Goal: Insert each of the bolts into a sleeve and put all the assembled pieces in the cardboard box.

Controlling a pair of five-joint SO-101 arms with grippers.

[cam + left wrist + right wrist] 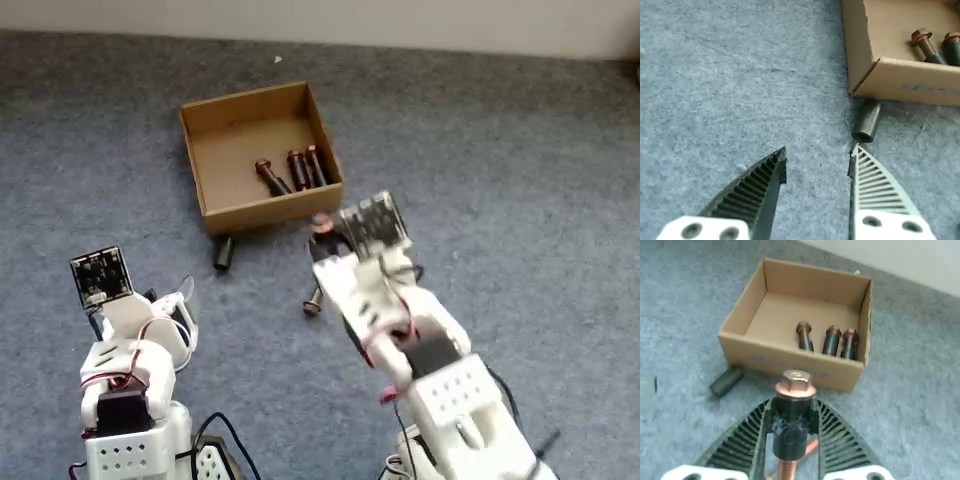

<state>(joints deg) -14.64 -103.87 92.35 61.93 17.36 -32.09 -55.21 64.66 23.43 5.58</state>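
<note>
The open cardboard box [195, 150] [785, 362] [860, 45] holds three bolts in black sleeves [298, 170] [830, 340]. My right gripper [793, 407] [322, 245] is shut on a black sleeve [789, 422] with a copper bolt [796, 382] through it. It holds the piece upright just in front of the box's near wall. A loose black sleeve [223, 252] [867, 122] [726, 381] lies on the carpet by the box's near corner. My left gripper [818, 149] [183, 300] is open, and its white fingertip [856, 152] is close to that sleeve.
Another copper bolt [313, 300] lies on the grey carpet beside the right arm. The left arm's base stands at the front left. There is open carpet to the left and right of the box.
</note>
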